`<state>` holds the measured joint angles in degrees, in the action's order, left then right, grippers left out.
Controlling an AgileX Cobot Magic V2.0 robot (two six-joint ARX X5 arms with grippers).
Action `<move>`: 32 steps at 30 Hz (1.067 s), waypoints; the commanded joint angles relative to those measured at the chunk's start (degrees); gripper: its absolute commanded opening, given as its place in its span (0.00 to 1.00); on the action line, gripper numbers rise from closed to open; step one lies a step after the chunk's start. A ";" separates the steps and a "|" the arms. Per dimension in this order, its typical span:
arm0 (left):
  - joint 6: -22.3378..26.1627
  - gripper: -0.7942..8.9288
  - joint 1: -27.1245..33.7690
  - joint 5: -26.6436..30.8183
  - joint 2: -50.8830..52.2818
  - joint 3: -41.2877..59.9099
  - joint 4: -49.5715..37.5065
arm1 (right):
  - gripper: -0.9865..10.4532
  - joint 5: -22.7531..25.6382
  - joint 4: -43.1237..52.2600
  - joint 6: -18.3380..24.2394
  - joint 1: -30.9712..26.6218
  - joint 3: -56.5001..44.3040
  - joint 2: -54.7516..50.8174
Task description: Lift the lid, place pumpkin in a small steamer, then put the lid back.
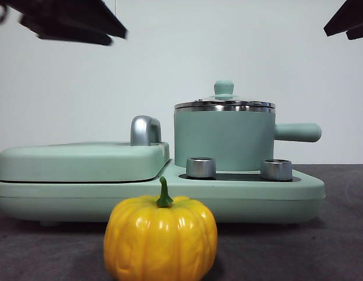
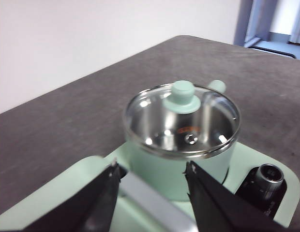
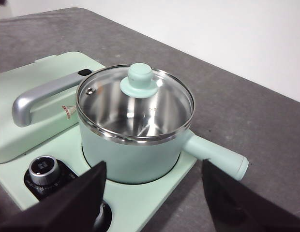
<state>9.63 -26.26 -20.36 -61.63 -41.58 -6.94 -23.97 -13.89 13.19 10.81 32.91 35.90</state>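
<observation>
Front view: the lid [image 1: 224, 104] is seen seated on the small steamer [image 1: 223, 139]; the pumpkin [image 1: 160, 237] is left on the desk [image 1: 322, 246], in front of the cooker base [image 1: 275, 202].
Left wrist view: the left pincer [image 2: 151, 171] is held released and empty, above and short of the lid [image 2: 181, 118].
Right wrist view: the right pincer [image 3: 152, 176] is spread wide, grasping nothing, near the steamer [image 3: 135, 154].
Progress: nothing is judged done; lifting, loading and re-covering are all left.
</observation>
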 commanded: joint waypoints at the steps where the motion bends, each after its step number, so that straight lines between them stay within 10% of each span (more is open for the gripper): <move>1: -1.14 0.31 -1.29 -0.22 -3.89 -2.12 -3.32 | 0.36 -0.02 0.83 -1.22 0.11 0.98 0.33; 32: -2.38 0.32 -10.03 -0.24 -41.33 -31.21 -9.38 | 0.36 0.02 0.42 -1.20 0.11 0.98 0.37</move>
<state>6.83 -35.59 -20.38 -101.54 -71.29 -15.66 -23.94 -13.91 12.97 10.81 32.91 35.90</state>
